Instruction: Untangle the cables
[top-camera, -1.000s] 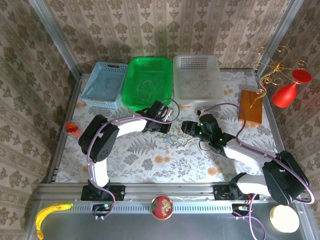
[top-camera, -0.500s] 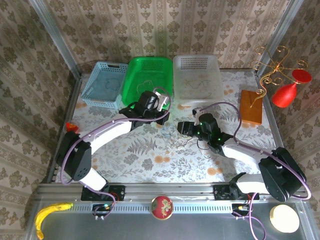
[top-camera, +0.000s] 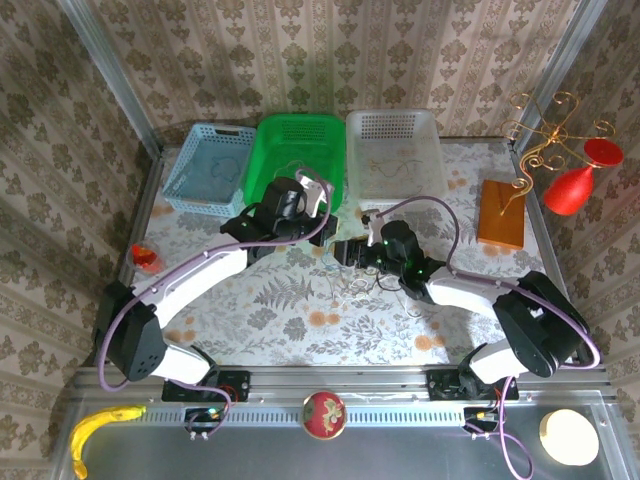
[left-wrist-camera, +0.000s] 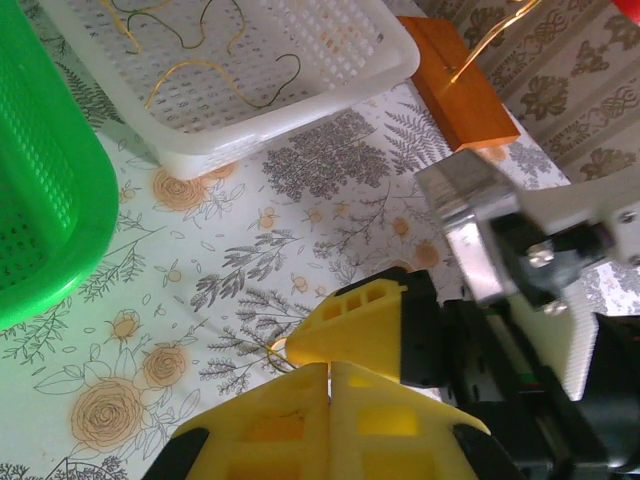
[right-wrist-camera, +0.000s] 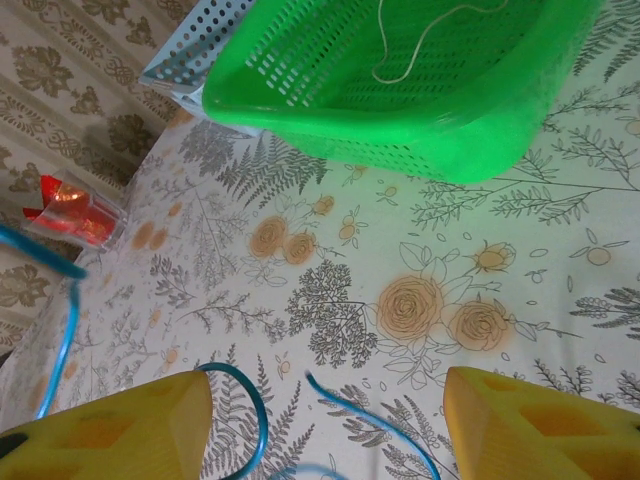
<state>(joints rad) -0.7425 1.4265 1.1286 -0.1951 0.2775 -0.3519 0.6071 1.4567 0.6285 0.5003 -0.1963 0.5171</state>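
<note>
The cables (top-camera: 355, 283) lie as a small tangle of thin cords on the flowered cloth at mid table. My right gripper (right-wrist-camera: 325, 430) hovers low over them, open, and a blue cable (right-wrist-camera: 385, 420) hangs in the air in front of its fingers, with a blue loop (right-wrist-camera: 250, 420) by the left finger. From above, the right gripper (top-camera: 346, 252) sits just up-left of the tangle. My left gripper (left-wrist-camera: 330, 365) is shut, right next to the right gripper's yellow finger (left-wrist-camera: 370, 320). A yellowish-tan cord loop (left-wrist-camera: 275, 350) peeks out beside the shut tips; whether it is pinched is hidden.
Three baskets stand at the back: blue (top-camera: 205, 205), green (top-camera: 255, 170) and white (top-camera: 440, 160), each with cord inside. An orange block (top-camera: 501, 212) and a red vase (top-camera: 575, 185) are at the right. A red cup (top-camera: 145, 257) sits by the left edge.
The left arm has risen from the tangle, staying shut. The right gripper slid left toward it and stays open.
</note>
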